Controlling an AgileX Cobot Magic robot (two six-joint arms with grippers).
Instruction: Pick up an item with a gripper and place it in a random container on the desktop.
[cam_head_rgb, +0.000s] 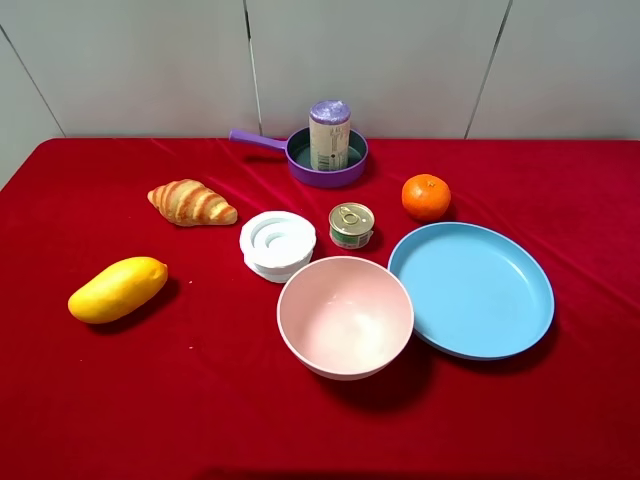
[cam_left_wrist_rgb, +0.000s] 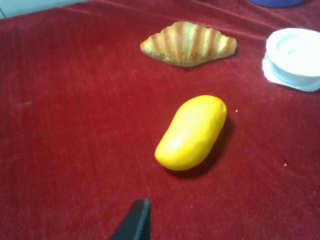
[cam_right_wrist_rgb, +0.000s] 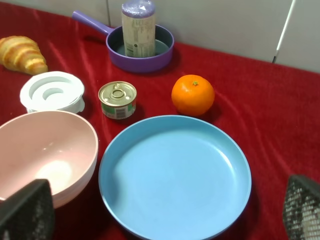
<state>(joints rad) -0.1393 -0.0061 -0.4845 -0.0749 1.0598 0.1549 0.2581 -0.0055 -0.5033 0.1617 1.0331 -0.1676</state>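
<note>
The canister with a lilac speckled top and printed label stands upright inside the purple saucepan at the back of the red desktop. It also shows in the right wrist view, in the saucepan. My right gripper is open and empty, its fingertips wide apart, high over the blue plate and pink bowl, far from the canister. Of my left gripper only one black fingertip shows, above the cloth near the mango. Neither gripper shows in the exterior view.
A pink bowl and a blue plate sit at the front middle and right. A gold-lidded tin, white ridged jar, orange, croissant and mango lie around them.
</note>
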